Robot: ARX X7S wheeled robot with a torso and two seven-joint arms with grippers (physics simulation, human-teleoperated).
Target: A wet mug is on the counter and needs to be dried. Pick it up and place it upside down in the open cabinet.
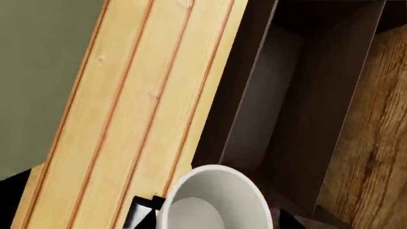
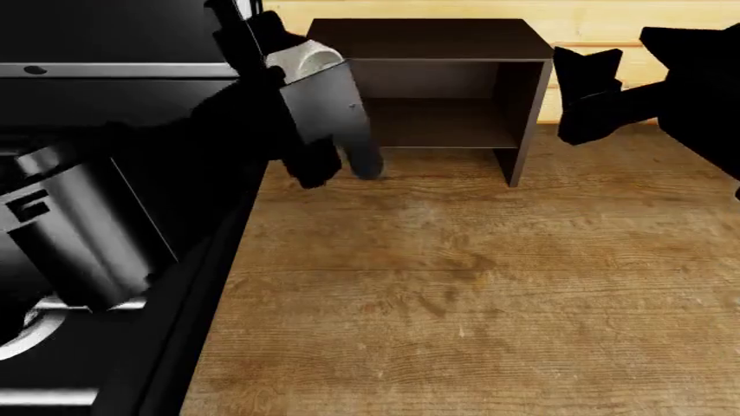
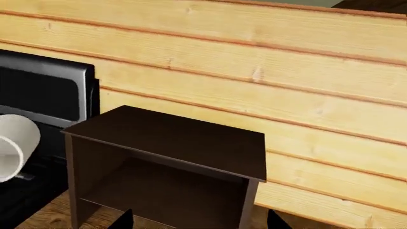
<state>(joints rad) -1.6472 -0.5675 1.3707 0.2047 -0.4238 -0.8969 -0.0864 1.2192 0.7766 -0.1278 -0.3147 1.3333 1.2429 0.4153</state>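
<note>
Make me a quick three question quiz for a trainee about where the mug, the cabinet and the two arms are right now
1. True or false: the mug is standing on the counter.
2. Multiple choice: which arm carries the mug? A) left arm B) right arm C) neither.
3. Short answer: is anything visible inside the cabinet?

Key
1. False. It is held up off the counter, level with the cabinet's upper left corner, with its open mouth turned sideways in the right wrist view.
2. A. The left gripper is at the mug; the right gripper hangs beside the cabinet's right side with nothing seen in it.
3. No. The head view shows its shelf bare and the mug still outside.
</note>
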